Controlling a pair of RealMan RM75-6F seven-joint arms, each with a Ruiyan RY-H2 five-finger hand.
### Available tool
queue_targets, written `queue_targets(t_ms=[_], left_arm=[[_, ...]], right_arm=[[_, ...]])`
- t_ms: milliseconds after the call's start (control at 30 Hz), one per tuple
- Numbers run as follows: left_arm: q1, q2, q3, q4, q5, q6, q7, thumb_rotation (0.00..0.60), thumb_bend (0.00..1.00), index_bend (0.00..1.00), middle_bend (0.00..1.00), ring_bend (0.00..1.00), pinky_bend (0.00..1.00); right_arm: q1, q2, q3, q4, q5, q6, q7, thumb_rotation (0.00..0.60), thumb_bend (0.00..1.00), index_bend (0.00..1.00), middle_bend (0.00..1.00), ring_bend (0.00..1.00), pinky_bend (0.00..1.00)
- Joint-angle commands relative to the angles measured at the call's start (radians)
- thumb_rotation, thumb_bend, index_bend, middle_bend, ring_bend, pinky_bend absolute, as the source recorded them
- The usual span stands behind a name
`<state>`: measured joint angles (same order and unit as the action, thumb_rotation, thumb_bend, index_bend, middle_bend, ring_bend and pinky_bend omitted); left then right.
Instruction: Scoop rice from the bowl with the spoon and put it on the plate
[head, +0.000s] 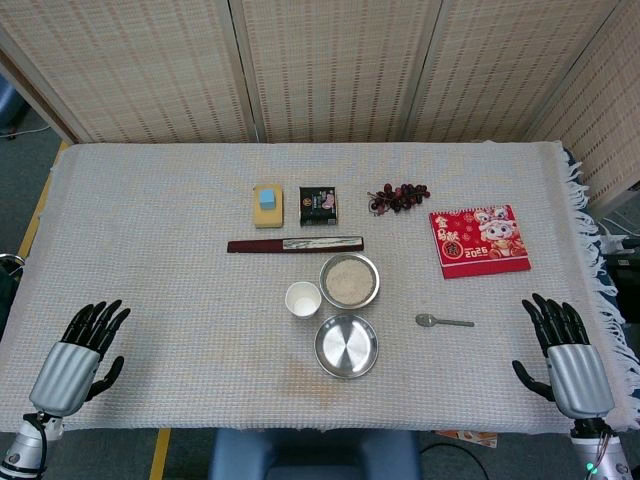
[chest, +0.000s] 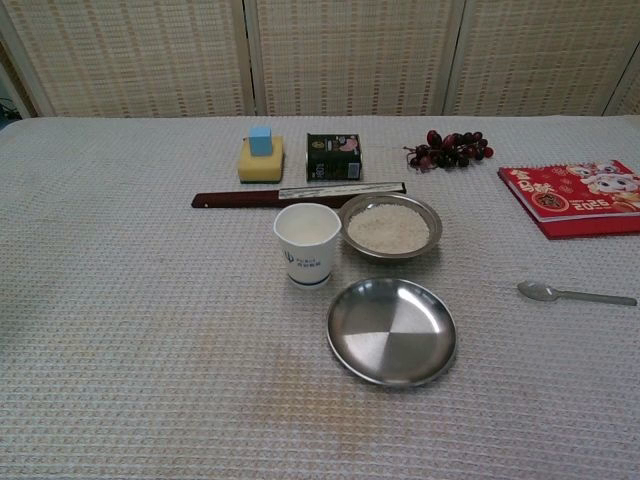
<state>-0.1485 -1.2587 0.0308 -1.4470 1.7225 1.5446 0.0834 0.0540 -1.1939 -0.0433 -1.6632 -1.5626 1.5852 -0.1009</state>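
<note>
A steel bowl (head: 349, 280) (chest: 391, 227) full of white rice sits at the table's middle. Just in front of it lies an empty steel plate (head: 346, 346) (chest: 391, 331). A metal spoon (head: 443, 321) (chest: 573, 293) lies flat to the right of the plate, its bowl end pointing left. My left hand (head: 80, 355) hovers at the near left corner, fingers spread and holding nothing. My right hand (head: 565, 355) hovers at the near right, fingers spread and empty, a short way right of the spoon's handle. The chest view shows neither hand.
A white paper cup (head: 303, 299) (chest: 308, 243) stands left of the bowl. Behind it lie a dark ruler-like bar (head: 295, 244), a yellow sponge with a blue block (head: 268, 204), a dark packet (head: 318, 205), grapes (head: 398, 196) and a red booklet (head: 479, 240).
</note>
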Motion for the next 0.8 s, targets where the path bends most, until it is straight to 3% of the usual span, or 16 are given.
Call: queue_targets(t_ms=[33, 267, 600, 800], left_arm=[[0.000, 0.003, 0.001, -0.009, -0.010, -0.013, 0.007, 0.600, 0.44, 0.00, 0.00, 0.00, 0.08], [-0.008, 0.007, 0.008, -0.023, -0.006, -0.028, 0.001, 0.600, 0.44, 0.00, 0.00, 0.00, 0.08], [-0.017, 0.033, 0.021, -0.043, -0.020, -0.063, -0.032, 0.600, 0.44, 0.00, 0.00, 0.00, 0.08], [-0.015, 0.045, 0.027, -0.051, -0.025, -0.069, -0.041, 0.600, 0.44, 0.00, 0.00, 0.00, 0.08]], right_arm=[[-0.001, -0.007, 0.011, -0.010, 0.020, -0.016, 0.007, 0.600, 0.18, 0.05, 0.00, 0.00, 0.00], [0.044, -0.089, 0.045, 0.029, 0.063, -0.114, -0.063, 0.600, 0.18, 0.16, 0.00, 0.00, 0.00], [0.158, -0.232, 0.112, 0.112, 0.182, -0.304, -0.188, 0.600, 0.22, 0.43, 0.00, 0.00, 0.00], [0.212, -0.303, 0.136, 0.197, 0.243, -0.394, -0.211, 0.600, 0.28, 0.47, 0.00, 0.00, 0.00]])
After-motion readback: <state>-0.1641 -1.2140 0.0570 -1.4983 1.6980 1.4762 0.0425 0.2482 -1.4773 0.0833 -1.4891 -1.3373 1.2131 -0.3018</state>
